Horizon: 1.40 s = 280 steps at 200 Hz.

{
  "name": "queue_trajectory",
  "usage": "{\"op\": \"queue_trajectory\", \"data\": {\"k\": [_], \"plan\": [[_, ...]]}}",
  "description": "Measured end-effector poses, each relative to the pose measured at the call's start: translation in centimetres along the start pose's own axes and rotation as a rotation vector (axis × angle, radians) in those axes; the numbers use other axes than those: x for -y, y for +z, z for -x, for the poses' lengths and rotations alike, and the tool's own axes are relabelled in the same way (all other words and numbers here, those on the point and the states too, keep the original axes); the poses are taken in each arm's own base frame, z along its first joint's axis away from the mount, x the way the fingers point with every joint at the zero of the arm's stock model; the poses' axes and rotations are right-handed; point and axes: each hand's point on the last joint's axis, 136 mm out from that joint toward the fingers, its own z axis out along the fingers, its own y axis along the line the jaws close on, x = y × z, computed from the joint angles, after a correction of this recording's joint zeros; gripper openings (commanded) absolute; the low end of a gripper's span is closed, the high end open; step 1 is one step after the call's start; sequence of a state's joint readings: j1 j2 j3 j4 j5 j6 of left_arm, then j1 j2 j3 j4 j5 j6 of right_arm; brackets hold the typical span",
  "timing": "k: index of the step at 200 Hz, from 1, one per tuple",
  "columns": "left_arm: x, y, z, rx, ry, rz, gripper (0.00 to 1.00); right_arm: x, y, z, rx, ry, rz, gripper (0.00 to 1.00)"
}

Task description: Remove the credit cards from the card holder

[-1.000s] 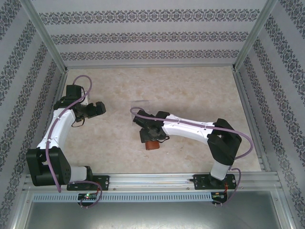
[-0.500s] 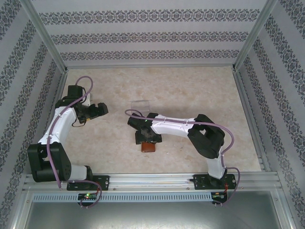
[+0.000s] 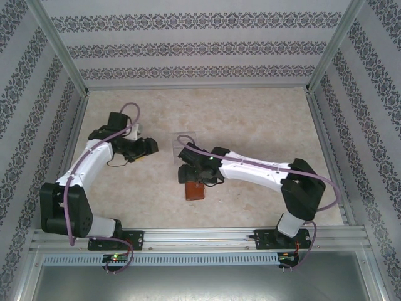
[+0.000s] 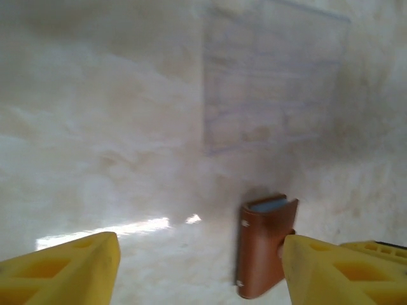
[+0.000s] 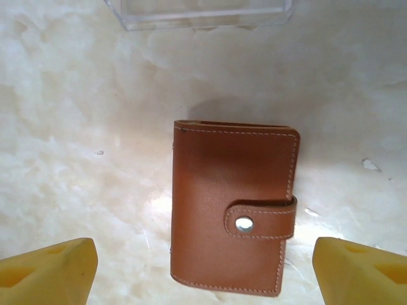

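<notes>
Card holder (image 5: 232,206) lies flat on the worktop (image 3: 250,119), shut, with its strap tab snapped across the front. I judge the credit cards are inside, so the snap must come undone first.

Right tool (image 5: 203,273) hangs directly above the card holder, fingers spread wide to either side of it, empty and not touching. I think it is placed to drop down and pin or pinch it.

Left tool (image 4: 203,273) is likewise spread and empty, left of the card holder and aimed toward it, probably to work the strap or brace.

Clear tray (image 5: 197,13) sits just beyond the card holder, the likely drop point.

Worktop: pale marbled beige, glossy, some glare. Enclosure: patterned wallpaper walls (image 3: 200,47), aluminium corner posts (image 3: 59,50).
</notes>
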<state>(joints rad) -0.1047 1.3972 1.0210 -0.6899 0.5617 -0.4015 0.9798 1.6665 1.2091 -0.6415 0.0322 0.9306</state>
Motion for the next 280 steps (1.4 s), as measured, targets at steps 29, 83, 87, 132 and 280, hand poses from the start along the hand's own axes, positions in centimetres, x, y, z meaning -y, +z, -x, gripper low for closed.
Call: {"op": "queue_trajectory", "data": {"k": [29, 83, 87, 132, 280], "plan": [[3.1, 3.1, -2.9, -0.072, -0.007, -0.069, 0.42, 1.6, -0.5, 0.1, 0.011, 0.047, 0.039, 0.83], [6.1, 8.1, -7.8, -0.161, -0.099, -0.182, 0.16, 4.3, 0.1, -1.3, -0.021, 0.139, 0.132, 0.76], [6.2, 8.4, -8.1, -0.169, -0.106, -0.188, 0.14, 4.5, 0.2, -1.4, -0.025, 0.145, 0.136, 0.76], [7.7, 11.7, -11.1, -0.256, -0.130, -0.222, 0.00, 4.3, 0.7, -1.9, -0.053, 0.163, 0.184, 0.71], [7.5, 11.3, -10.2, -0.201, -0.093, -0.145, 0.00, 4.1, 2.1, -2.4, -0.094, 0.175, 0.181, 0.67]]}}
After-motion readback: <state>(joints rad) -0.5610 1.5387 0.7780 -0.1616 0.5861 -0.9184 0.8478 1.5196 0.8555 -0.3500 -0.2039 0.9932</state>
